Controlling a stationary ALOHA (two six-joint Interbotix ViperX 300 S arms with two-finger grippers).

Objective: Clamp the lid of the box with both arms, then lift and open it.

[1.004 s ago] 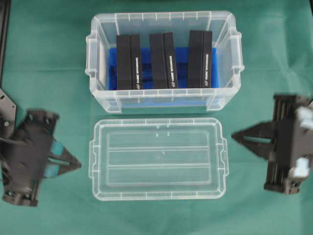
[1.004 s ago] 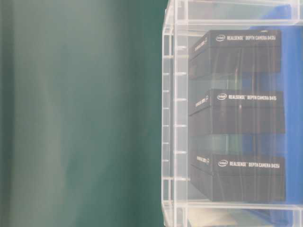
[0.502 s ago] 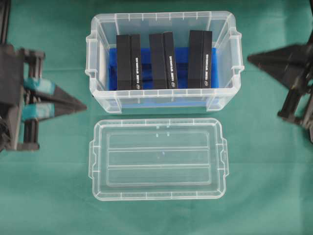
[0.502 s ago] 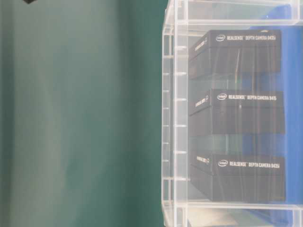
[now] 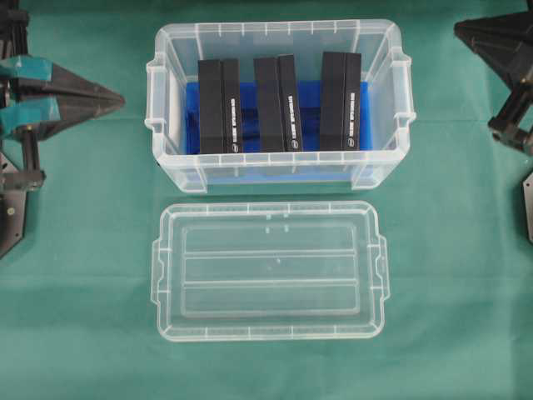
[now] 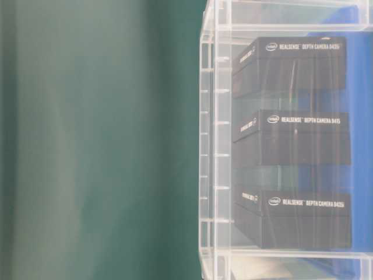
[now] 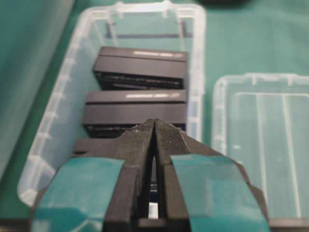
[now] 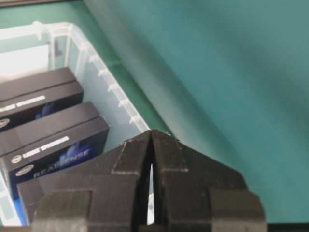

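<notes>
The clear lid [image 5: 271,271] lies flat on the green cloth, in front of the box [image 5: 279,173] and apart from it. The box stands uncovered with a blue liner and three upright black cases [image 5: 277,102] inside. My left gripper [image 5: 122,101], with teal pads, is shut and empty, pointing at the box's left end from a short way off. My right gripper [image 5: 457,32] is shut and empty at the far right, beyond the box's back right corner. The left wrist view looks past the left gripper [image 7: 154,121] to the box [image 7: 48,140] and lid [image 7: 260,140]. The right wrist view shows the right gripper [image 8: 151,131] by the box [image 8: 104,72].
Green cloth [image 5: 83,317] covers the whole table. Black parts of the left arm [image 5: 12,208] sit along the left edge, and parts of the right arm [image 5: 516,125] along the right edge. The table-level view shows the box wall [image 6: 213,146] and cases.
Both arms have swung away from the lid's ends toward the far side, ending beside the box. The lid and box have not moved.
</notes>
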